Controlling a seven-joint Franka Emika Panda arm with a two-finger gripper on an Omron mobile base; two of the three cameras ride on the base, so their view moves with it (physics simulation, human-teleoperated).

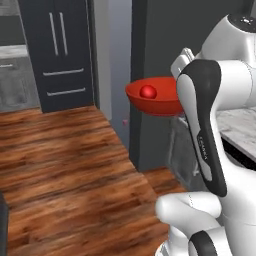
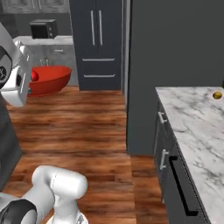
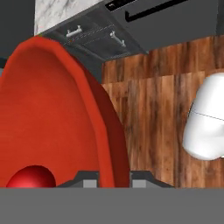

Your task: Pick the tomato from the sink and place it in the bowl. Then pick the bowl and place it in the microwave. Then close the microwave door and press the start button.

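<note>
Gripping the red bowl (image 3: 57, 113) by its rim, the claw (image 3: 113, 177) holds it aloft above the wooden floor (image 1: 65, 165) — tomato (image 1: 148, 91) inside, marble worktop (image 2: 197, 127) well apart.

Both base views share the bowl (image 1: 152, 100), hand view closest.
</note>
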